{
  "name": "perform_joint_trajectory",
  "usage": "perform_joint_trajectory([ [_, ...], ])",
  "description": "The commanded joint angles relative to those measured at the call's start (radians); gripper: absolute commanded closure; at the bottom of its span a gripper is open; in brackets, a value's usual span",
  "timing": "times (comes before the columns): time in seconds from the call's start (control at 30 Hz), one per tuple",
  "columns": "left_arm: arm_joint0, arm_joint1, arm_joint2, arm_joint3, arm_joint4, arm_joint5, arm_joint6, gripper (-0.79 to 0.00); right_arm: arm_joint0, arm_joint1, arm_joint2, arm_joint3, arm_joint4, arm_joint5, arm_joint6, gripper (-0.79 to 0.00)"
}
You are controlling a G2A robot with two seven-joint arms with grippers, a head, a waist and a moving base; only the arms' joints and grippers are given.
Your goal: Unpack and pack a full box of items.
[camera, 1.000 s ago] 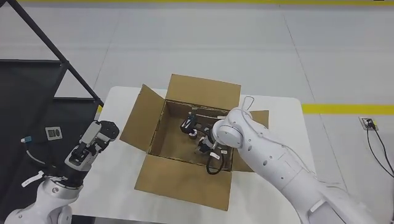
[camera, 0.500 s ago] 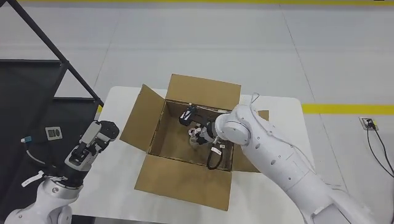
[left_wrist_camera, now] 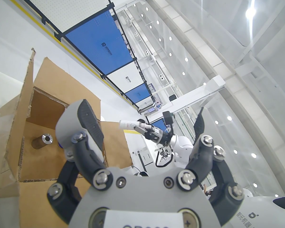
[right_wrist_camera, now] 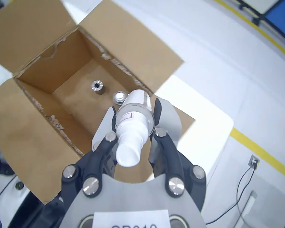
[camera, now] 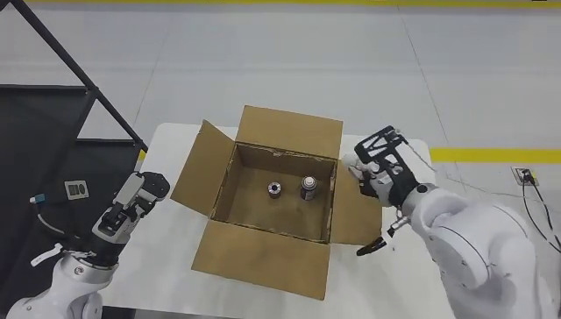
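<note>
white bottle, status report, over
Right gripper shut on white plastic bottle, above flap of brown cardboard box. Left gripper open, beside box. Two metal cylinders inside. No obstruction seen.

Left arm [camera: 77, 277], right arm [camera: 473, 251]: glossy white rounded shells. Left tool [left_wrist_camera: 143, 115] and right tool [right_wrist_camera: 135, 110] are the same build: grey metal base plate [right_wrist_camera: 137, 195], domed silver screws [right_wrist_camera: 90, 187] on the plate, black linkages off it, silver-grey finger shells with black ribbed pads [left_wrist_camera: 90, 119]. White label [right_wrist_camera: 130, 219] with black print on the plate. Black cable [camera: 372, 249] hangs loose behind the right tool's plate.
</note>
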Motion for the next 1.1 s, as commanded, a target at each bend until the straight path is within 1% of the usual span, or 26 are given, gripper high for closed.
perform_joint_trajectory([
  [0.0,0.0,0.0,0.0,0.0,0.0,0.0,0.0,-0.785,-0.093,0.007,0.104,-0.038,-0.043,0.04,-0.014,0.0],
  [0.1,0.0,0.0,0.0,0.0,0.0,0.0,0.0,-0.785,-0.161,0.012,0.185,-0.009,-0.028,0.052,-0.014,0.0],
  [0.23,0.0,0.0,0.0,0.0,0.0,0.0,0.0,-0.785,-0.178,0.018,0.228,0.128,-0.021,0.044,0.0,0.0],
  [0.37,0.0,0.0,0.0,0.0,0.0,0.0,0.0,-0.785,-0.135,0.024,0.242,0.31,-0.007,0.024,0.021,0.0],
  [0.53,0.0,0.0,0.0,0.0,0.0,0.0,0.0,-0.785,-0.066,0.026,0.205,0.498,0.007,-0.014,0.001,0.0],
  [0.7,0.0,0.0,0.0,0.0,0.0,0.0,0.0,-0.785,-0.015,0.027,0.171,0.624,0.021,-0.036,-0.036,0.0],
  [0.8,0.0,0.0,0.0,0.0,0.0,0.0,0.0,-0.785,0.011,0.028,0.155,0.673,0.02,-0.036,-0.045,0.0],
  [0.83,0.0,0.0,0.0,0.0,0.0,0.0,0.0,-0.785,0.018,0.028,0.15,0.685,0.022,-0.038,-0.045,-0.058],
  [0.87,0.0,0.0,0.0,0.0,0.0,0.0,0.0,-0.785,0.024,0.028,0.147,0.695,0.025,-0.039,-0.044,-0.139],
  [0.93,0.0,0.0,0.0,0.0,0.0,0.0,0.0,-0.785,0.032,0.029,0.144,0.707,0.029,-0.041,-0.045,-0.231],
  [1.0,0.0,0.0,0.0,0.0,0.0,0.0,0.0,-0.785,0.039,0.031,0.14,0.716,0.034,-0.043,-0.042,-0.354],
  [1.03,0.0,0.0,0.0,0.0,0.0,0.0,0.0,-0.785,0.041,0.032,0.139,0.718,0.036,-0.043,-0.042,-0.505],
  [1.07,0.0,0.0,0.0,0.0,0.0,0.0,0.0,-0.785,0.043,0.033,0.138,0.72,0.037,-0.043,-0.041,-0.557],
])
